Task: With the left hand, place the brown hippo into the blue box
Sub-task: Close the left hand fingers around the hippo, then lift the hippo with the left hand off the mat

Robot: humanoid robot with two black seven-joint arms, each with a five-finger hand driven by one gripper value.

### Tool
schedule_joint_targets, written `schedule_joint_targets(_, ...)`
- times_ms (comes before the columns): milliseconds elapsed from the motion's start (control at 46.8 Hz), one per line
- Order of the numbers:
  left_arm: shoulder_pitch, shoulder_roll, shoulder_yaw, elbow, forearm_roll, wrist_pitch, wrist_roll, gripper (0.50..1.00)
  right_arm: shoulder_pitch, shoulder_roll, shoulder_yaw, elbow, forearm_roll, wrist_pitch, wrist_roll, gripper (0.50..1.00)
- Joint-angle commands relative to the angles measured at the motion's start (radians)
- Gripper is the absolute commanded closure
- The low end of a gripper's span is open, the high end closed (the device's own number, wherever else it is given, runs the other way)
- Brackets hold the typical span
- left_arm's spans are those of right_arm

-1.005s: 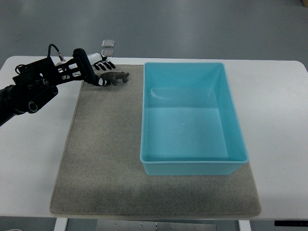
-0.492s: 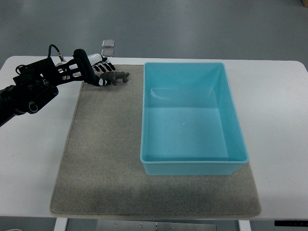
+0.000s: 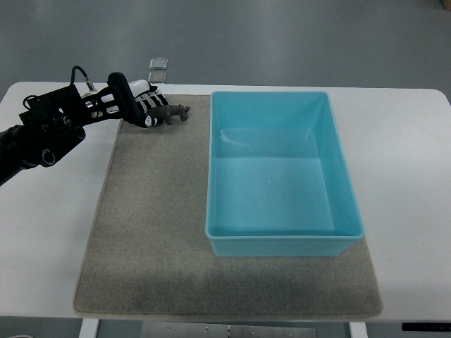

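The brown hippo (image 3: pixel 173 113) lies at the far left corner of the grey mat (image 3: pixel 155 225), head pointing right toward the blue box (image 3: pixel 280 241). My left hand (image 3: pixel 146 107) reaches in from the left edge, its black and white fingers (image 3: pixel 149 103) curled against the hippo's rear end and touching it. The hippo's head and front legs stick out to the right of the fingers. The box is open-topped and empty, a short gap to the right of the hippo. The right arm does not show.
The mat lies on a white table (image 3: pixel 409 176), with the box covering its right half. Two small pale tiles (image 3: pixel 159 68) lie on the floor beyond the table's far edge.
The left hand's fingers have curled down onto the hippo's rear. The hippo has stayed in the same spot.
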Motion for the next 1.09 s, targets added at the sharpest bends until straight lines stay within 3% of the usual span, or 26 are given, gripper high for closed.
schedule_joint_targets(0,-0.003,0.002,-0.001,0.000,-0.003,-0.005,0.001,1.000,0.000,0.000,0.000,0.000,0.000,0.000,0.000,0.564)
schedule_joint_targets(492,-0.079,0.015,-0.021,-0.005,-0.026,-0.009,0.003,1.000,0.000,0.000,0.000,0.000,0.000,0.000,0.000,0.564)
schedule_joint_targets(727,-0.147,0.031,-0.023,-0.023,-0.070,-0.051,0.001,1.000,0.000,0.000,0.000,0.000,0.000,0.001,0.000,0.564)
schedule_joint_targets(1070,-0.201,0.077,-0.023,-0.216,-0.070,-0.054,-0.002,1.000,0.000,0.000,0.000,0.000,0.001,0.000,0.000,0.564)
